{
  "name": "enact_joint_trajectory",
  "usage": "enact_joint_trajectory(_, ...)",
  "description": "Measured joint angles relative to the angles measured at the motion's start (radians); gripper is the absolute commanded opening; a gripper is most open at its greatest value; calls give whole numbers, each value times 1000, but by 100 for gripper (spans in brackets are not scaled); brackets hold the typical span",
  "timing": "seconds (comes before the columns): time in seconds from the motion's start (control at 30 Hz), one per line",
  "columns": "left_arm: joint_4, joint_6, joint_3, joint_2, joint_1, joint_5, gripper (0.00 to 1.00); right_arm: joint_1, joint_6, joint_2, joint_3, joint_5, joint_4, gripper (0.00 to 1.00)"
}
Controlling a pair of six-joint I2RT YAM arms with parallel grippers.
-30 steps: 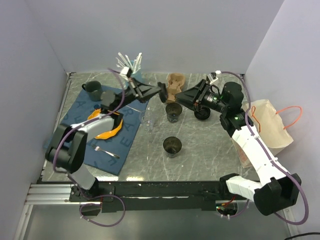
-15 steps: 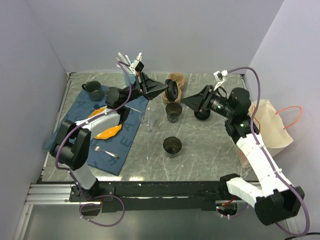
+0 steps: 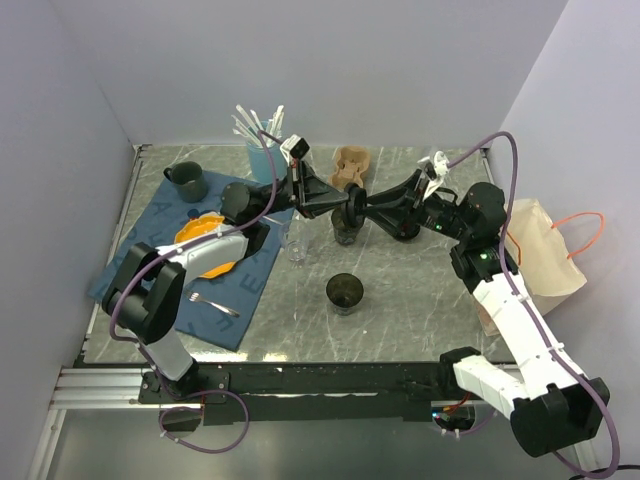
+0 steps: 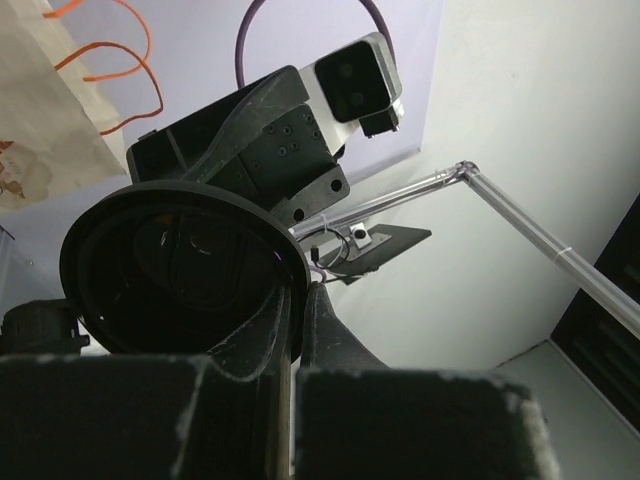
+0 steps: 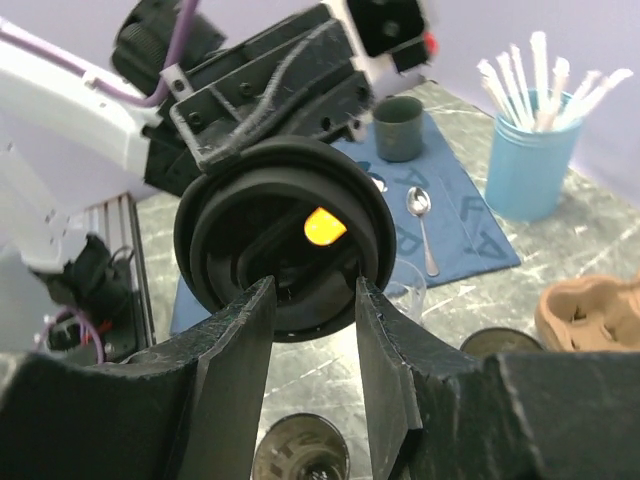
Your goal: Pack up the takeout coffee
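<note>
My left gripper [image 4: 295, 300] is fully closed, pinching the rim of the round black lid [image 5: 250, 220], which is held on edge in the air. My right gripper [image 5: 312, 295] faces the lid with its jaws part open; I cannot tell whether they touch it. Directly below stands an open black cup [image 3: 347, 230], half covered by both grippers. A clear glass [image 3: 295, 243] stands just to its left, a second open cup [image 3: 344, 292] nearer, and a paper bag [image 3: 540, 255] far right.
</note>
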Motion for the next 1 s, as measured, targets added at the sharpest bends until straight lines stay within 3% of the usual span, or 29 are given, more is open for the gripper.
enact_joint_trajectory(0.5, 6, -3, 0, -48, -12, 108, 1, -2, -331, -54, 19, -47, -92, 44)
enact_joint_trajectory(1.0, 8, -3, 5, -48, -42, 147, 1, 14, -420, -89, 21, -63, -115, 45)
